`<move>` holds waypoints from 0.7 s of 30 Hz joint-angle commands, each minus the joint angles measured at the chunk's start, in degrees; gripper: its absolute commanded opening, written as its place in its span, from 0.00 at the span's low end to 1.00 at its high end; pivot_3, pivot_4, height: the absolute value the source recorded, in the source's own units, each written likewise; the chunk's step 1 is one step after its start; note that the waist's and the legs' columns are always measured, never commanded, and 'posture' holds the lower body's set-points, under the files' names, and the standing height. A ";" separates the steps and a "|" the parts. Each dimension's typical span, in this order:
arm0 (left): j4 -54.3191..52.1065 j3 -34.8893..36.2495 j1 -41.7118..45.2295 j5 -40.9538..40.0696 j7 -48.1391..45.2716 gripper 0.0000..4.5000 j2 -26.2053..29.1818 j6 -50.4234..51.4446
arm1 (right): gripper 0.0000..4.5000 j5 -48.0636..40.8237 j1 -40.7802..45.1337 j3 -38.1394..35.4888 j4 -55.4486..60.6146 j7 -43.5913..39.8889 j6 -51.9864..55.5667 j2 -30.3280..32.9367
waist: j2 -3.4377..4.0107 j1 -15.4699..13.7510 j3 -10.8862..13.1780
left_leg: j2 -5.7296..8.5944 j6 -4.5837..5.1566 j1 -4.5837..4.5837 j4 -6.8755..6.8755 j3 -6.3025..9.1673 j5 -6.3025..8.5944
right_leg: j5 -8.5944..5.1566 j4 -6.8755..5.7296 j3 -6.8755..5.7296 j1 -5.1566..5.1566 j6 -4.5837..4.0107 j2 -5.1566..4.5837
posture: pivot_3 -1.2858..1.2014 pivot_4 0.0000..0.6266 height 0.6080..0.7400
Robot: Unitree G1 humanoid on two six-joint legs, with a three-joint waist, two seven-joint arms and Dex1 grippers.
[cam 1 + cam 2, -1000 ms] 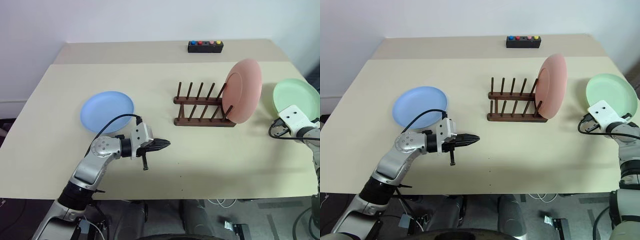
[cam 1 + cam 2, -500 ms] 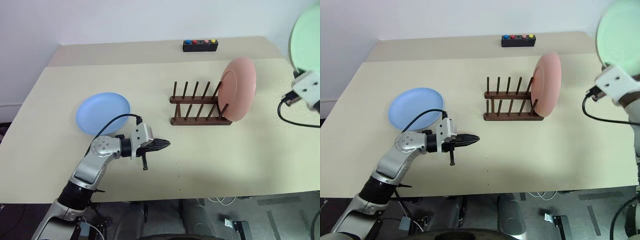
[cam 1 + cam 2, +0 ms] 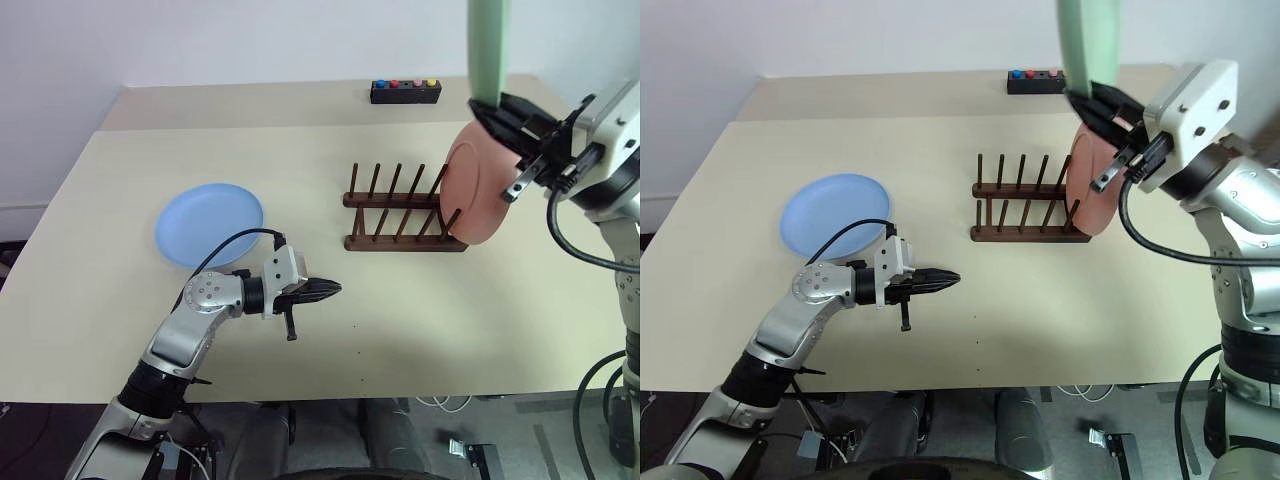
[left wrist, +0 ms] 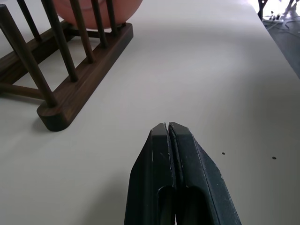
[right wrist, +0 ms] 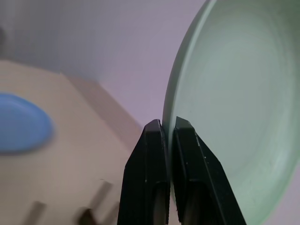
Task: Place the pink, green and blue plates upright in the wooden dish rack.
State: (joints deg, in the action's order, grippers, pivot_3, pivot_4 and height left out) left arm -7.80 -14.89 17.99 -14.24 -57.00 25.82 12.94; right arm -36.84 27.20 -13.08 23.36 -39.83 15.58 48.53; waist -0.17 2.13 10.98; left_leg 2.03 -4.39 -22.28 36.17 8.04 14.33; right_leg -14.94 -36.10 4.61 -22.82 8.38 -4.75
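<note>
The pink plate (image 3: 478, 195) stands upright in the right end slot of the wooden dish rack (image 3: 400, 212). High above that end hangs the green plate (image 3: 490, 45), seen edge-on and upright, with my right gripper (image 3: 492, 104) shut on its lower rim; the right wrist view shows both fingers (image 5: 152, 154) clamped on the rim of the green plate (image 5: 234, 93). The blue plate (image 3: 209, 222) lies flat on the table at the left. My left gripper (image 3: 335, 289) is shut and empty, low over the table in front of the rack's left end (image 4: 79, 79).
A small black box with coloured buttons (image 3: 405, 92) sits at the back of the beige table (image 3: 300, 150), behind the rack. Several rack slots left of the pink plate stand free. A wall runs behind the table.
My right arm has swung the green plate up and to the left, from the table's right side to above the rack, turning it edge-on. The left arm has stayed still.
</note>
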 commanded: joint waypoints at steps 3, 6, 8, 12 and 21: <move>-1.88 0.69 -0.24 -0.34 0.32 0.00 0.37 -0.59 | 0.00 -11.93 -1.26 -0.69 6.69 -0.80 8.07 -1.95 | -0.01 -0.07 0.00 | 0.00 0.00 0.00 0.00 0.00 0.00 | 0.00 0.00 0.00 0.00 0.00 0.00 | 0.52 0.24 1.00; -2.02 0.68 -0.26 -0.46 0.29 0.00 0.45 -0.46 | 0.00 -12.40 -2.84 0.37 6.81 -0.46 9.76 -3.86 | 0.00 -0.10 0.00 | 0.00 0.00 0.00 0.02 0.00 0.00 | 0.00 0.00 -0.01 0.00 0.00 0.00 | 0.52 0.24 1.00; -1.98 0.63 -0.20 -0.52 0.24 0.00 0.44 -0.37 | 0.00 -11.63 -3.57 1.07 5.58 -0.18 10.30 -5.16 | -0.01 -0.10 0.00 | 0.00 0.00 0.00 0.02 0.00 0.00 | 0.00 0.00 -0.01 -0.01 0.00 0.00 | 0.52 0.24 1.00; -1.74 0.52 -0.09 -0.50 0.09 0.00 0.42 -0.45 | 0.00 -12.02 -3.72 0.78 1.97 0.23 11.34 -7.96 | 0.00 -0.10 0.00 | 0.00 0.00 0.00 0.01 0.00 0.00 | 0.00 0.00 -0.01 -0.02 0.00 0.00 | 0.52 0.24 1.00; -1.68 0.74 -0.09 -0.31 0.27 0.00 0.56 -0.48 | 0.00 -12.32 -4.26 -0.33 -2.69 -0.37 12.52 -10.77 | 0.00 -0.09 0.00 | 0.00 0.00 -0.02 -0.01 0.00 0.00 | 0.00 -0.01 -0.01 -0.06 0.00 0.01 | 0.52 0.24 1.00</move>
State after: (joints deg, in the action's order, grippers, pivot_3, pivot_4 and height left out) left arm -7.86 -14.88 17.89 -14.25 -56.88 26.04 13.04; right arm -48.62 22.68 -11.63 20.41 -39.88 28.85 38.45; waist -0.18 2.04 10.98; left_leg 2.03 -4.38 -22.30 36.16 8.04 14.33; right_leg -14.94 -36.12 4.60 -22.88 8.38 -4.74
